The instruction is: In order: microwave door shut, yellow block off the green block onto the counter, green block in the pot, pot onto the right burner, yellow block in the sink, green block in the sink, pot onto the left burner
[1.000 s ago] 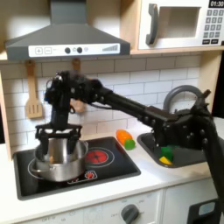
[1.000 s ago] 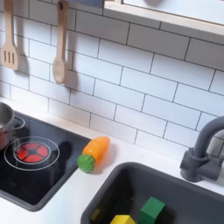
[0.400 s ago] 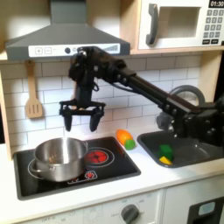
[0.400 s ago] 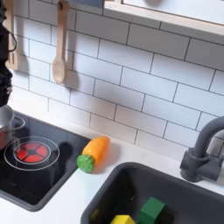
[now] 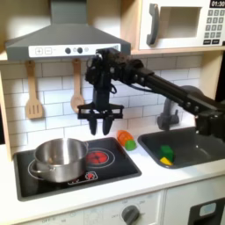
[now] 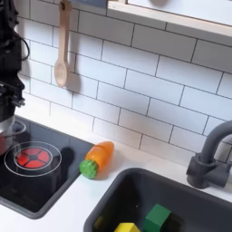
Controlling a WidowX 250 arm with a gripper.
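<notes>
Pot (image 5: pixel 60 158) released, gripper (image 5: pixel 100 125) apparently higher

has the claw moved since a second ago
Yes. In the first exterior view the claw has risen off the pot and swung toward the first exterior view's right; it now hangs partly closed above the right burner, nearer the sink.

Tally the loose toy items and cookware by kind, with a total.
Blocks: 2, the green block and the yellow block, both in the sink
Toy vegetables: 1
Pots: 1
Hanging wooden utensils: 2
Total: 6
</notes>
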